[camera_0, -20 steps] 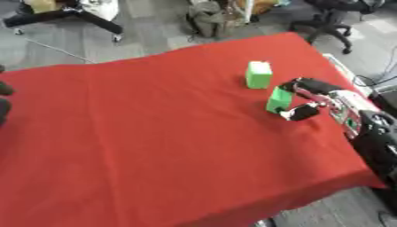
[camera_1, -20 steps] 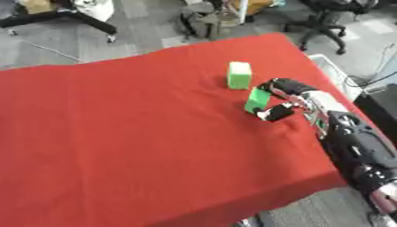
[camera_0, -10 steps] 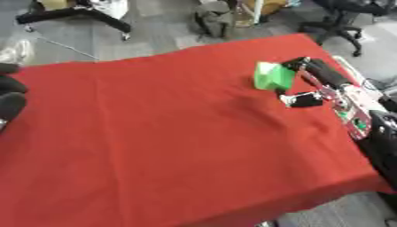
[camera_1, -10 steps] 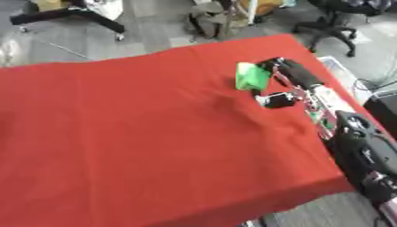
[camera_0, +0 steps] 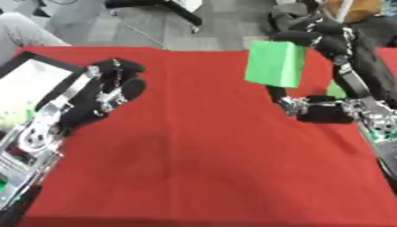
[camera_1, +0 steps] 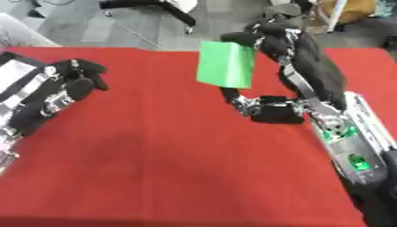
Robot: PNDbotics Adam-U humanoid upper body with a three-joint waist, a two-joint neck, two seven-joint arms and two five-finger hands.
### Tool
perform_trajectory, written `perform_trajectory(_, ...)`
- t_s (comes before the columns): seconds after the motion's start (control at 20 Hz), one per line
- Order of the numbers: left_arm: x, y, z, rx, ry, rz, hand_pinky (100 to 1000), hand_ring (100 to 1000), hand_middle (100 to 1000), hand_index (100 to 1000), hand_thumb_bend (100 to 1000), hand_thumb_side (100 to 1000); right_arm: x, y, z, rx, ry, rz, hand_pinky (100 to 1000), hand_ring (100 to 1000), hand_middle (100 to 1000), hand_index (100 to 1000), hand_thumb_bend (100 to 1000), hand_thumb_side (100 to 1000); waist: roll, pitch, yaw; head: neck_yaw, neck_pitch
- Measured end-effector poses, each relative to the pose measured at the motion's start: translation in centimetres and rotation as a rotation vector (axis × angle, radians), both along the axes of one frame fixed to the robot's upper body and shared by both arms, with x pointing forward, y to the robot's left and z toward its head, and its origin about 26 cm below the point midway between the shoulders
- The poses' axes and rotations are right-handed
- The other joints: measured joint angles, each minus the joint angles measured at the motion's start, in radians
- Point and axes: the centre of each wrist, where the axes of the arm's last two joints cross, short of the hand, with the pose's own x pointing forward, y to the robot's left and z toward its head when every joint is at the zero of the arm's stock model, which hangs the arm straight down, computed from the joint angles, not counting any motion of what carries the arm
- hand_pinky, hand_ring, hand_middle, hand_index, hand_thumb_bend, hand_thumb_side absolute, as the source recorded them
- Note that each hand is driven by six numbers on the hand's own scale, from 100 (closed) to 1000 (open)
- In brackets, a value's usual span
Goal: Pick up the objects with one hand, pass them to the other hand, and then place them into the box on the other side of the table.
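Observation:
My right hand (camera_0: pixel 341 57) holds a green block (camera_0: pixel 275 63) up above the red table (camera_0: pixel 201 168), fingers curled over its top and the thumb (camera_0: pixel 298 106) under it. A sliver of a second green block (camera_0: pixel 335 91) shows behind that arm, on the cloth. My left hand (camera_0: pixel 101 95) is raised at the left, palm turned toward the block, fingers relaxed and holding nothing. A wide gap of cloth separates the two hands.
A box with a dark rim (camera_0: pixel 46 61) and pale inside sits at the table's left edge, just behind my left forearm. Beyond the far table edge are grey floor and chair bases (camera_0: pixel 155 9).
The camera has swung and sits closer. My right hand has lifted the green block off the cloth and carried it toward the middle. My left hand has come up into view.

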Motion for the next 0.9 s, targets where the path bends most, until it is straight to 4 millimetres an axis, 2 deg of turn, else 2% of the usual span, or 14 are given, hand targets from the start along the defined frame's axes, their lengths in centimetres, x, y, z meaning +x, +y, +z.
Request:
perform_trajectory(0.15,-0.1,-1.1,0.0,-0.003,0.038,-0.075,844,681,568,753,689,697,-0.7,1.7,0.0,-0.030,-0.005,0.107,719,599,461,577,113,173,0.001,0.002,0.002,0.001,0.000)
perform_trajectory(0.3,-0.1,-2.0,0.2,-0.001,0.060,-0.146,846,685,573,755,705,705,-0.9,2.5,-0.2,-0.053,0.002,0.161,720,598,460,577,109,175,0.002,0.004,0.002,-0.005,0.000)
perform_trajectory(0.65,-0.3,-3.2,0.2,0.017,0.107,-0.291,848,689,577,759,724,709,-1.1,3.0,-0.4,-0.083,0.005,0.201,720,595,458,577,101,177,0.003,0.006,0.002,-0.036,0.000)
perform_trajectory(0.9,-0.4,-3.2,-0.1,0.038,0.123,-0.337,847,685,572,758,723,709,-0.8,3.0,-0.8,-0.099,0.014,0.201,721,593,457,576,100,179,0.005,0.006,0.002,-0.061,0.000)
